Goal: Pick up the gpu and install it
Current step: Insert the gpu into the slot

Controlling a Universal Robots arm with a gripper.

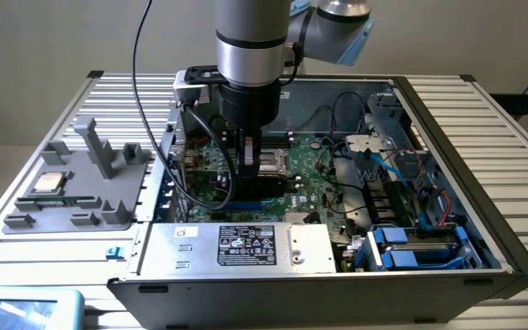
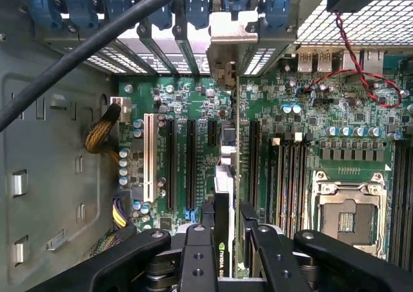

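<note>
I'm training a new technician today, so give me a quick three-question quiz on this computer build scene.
1. True or false: the hand grips the gpu inside the computer case.
2. Where does the processor chip lie? A) in its socket B) on the grey fixture outside the case C) in the hand
3. Fill in: the motherboard's processor socket is ____.
Key: 1 true; 2 B; 3 empty.

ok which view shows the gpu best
The wrist view. There the gpu stands edge-on, clamped in the gripper, over the motherboard and its expansion slots, with its green logo showing. In the exterior view the arm hides most of it; a dark part shows below the gripper.
</note>
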